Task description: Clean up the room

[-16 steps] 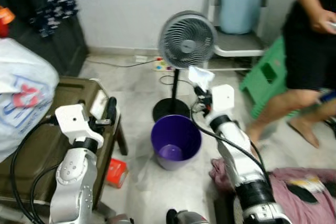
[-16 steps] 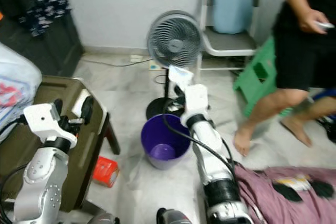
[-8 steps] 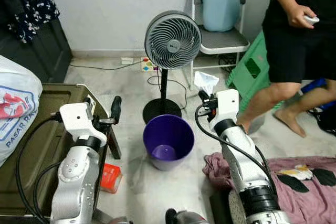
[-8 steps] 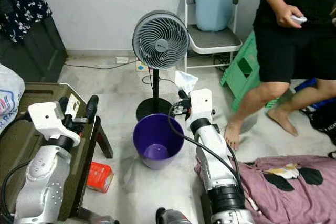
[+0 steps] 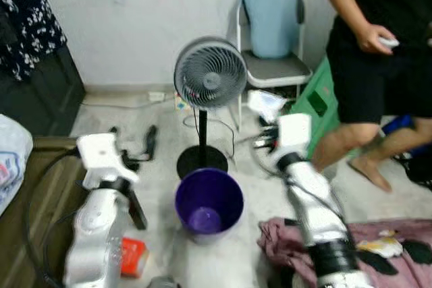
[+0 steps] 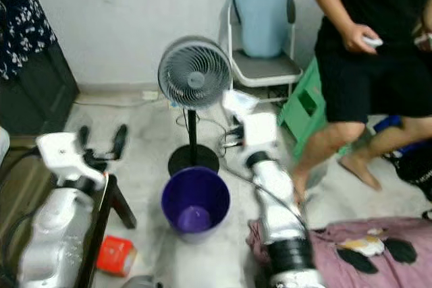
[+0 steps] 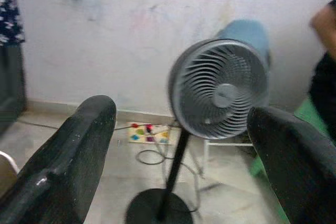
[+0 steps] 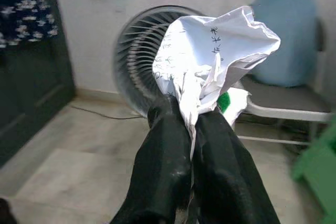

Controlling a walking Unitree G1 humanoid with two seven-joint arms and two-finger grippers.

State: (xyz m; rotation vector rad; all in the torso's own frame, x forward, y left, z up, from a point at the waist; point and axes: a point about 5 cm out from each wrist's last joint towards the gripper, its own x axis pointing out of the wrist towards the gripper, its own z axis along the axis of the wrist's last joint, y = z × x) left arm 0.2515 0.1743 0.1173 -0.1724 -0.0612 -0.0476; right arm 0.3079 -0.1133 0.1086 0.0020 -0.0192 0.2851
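Head views blurred. Person (image 5: 378,65) cut off above the shoulders by the top edge. Print on crumpled paper (image 8: 210,61) only partly legible.

A lived-in home room: a standing fan (image 5: 210,84) on a marble floor (image 5: 162,116), a folding chair (image 5: 270,65), a purple bin (image 5: 208,204) and strewn clothing (image 5: 378,247).

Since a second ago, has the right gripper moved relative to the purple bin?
Yes. The camera shifted throughout. The right gripper, shut on the crumpled paper, sits beyond and right of the purple bin in every frame, beside the fan.
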